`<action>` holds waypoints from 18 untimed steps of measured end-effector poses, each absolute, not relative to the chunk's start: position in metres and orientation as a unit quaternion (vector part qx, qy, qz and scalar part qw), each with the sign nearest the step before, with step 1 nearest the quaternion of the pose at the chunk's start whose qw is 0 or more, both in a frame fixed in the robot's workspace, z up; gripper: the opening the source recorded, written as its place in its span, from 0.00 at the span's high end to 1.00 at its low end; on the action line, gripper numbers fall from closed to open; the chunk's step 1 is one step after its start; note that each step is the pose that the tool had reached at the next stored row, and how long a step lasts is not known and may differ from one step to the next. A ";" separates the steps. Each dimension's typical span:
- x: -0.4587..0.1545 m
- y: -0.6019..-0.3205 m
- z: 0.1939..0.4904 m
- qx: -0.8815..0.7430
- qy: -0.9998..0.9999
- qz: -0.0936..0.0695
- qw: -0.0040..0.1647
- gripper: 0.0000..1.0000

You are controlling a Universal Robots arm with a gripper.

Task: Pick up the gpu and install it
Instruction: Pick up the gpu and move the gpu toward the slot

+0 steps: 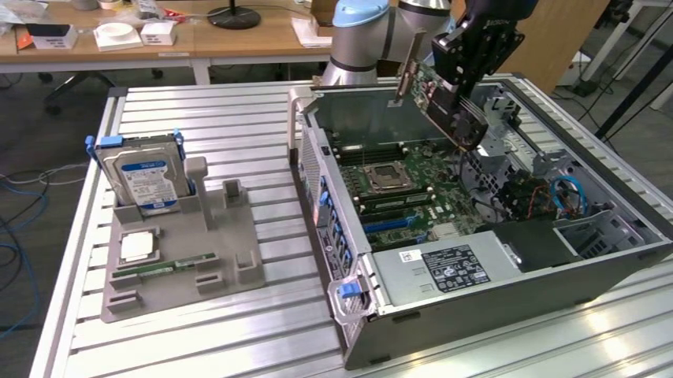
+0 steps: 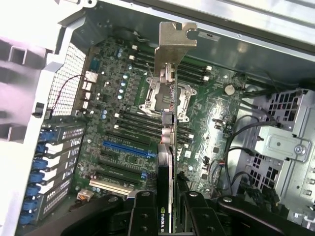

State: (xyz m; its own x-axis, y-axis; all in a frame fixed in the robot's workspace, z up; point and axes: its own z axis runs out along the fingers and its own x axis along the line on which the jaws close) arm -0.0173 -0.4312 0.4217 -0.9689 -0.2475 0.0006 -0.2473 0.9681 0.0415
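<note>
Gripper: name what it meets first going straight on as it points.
The gripper, shut on the gpu, would likely press it into the motherboard near the CPU socket; depth unclear.

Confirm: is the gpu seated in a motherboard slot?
No, the gpu is clamped in the tool and hangs tilted over the open case, clear of the motherboard.

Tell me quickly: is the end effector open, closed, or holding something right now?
End effector: closed on the gpu, held above the open computer case.

Exterior high and oblique, wrist close overhead, sharing motherboard (image 1: 415, 185) (image 2: 118, 103)
</note>
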 end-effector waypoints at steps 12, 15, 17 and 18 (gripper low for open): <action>-0.017 -0.431 0.421 0.164 -0.986 -0.020 0.004 0.74; -0.017 -0.431 0.421 0.166 -0.986 -0.020 0.004 0.74; -0.017 -0.431 0.421 0.168 -0.986 -0.020 0.004 0.74; -0.017 -0.431 0.421 0.169 -0.985 -0.020 0.004 0.74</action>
State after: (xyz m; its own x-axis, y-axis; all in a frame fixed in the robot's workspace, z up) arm -0.0173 -0.4312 0.4214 -0.9425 -0.3342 0.0007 -0.3338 0.9417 0.0414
